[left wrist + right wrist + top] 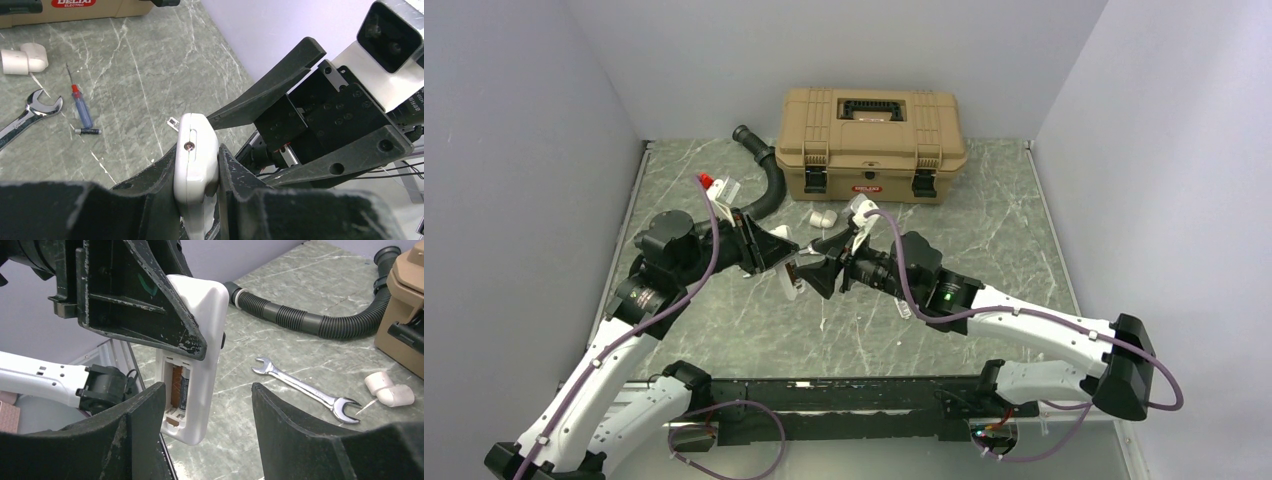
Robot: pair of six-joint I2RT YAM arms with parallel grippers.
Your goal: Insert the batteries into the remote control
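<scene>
The remote control (196,155) is a slim white handset held on edge above the table, with my left gripper (197,167) shut on its two flat sides. In the right wrist view the remote control (207,335) shows its open battery bay. One dark-labelled battery (183,387) sits in the bay, with a brown strip beside it. My right gripper (206,390) stands open just in front of the remote's lower end, touching nothing. Its black fingers (270,87) spread wide beside the handset. From the top view the two grippers meet at mid-table around the remote control (787,281).
A tan toolbox (871,143) stands at the back, with a black corrugated hose (769,180) to its left. On the marble tabletop lie a wrench (305,390), a white pipe elbow (390,390), a small red-and-blue screwdriver (80,107) and a small dark cylinder (87,131).
</scene>
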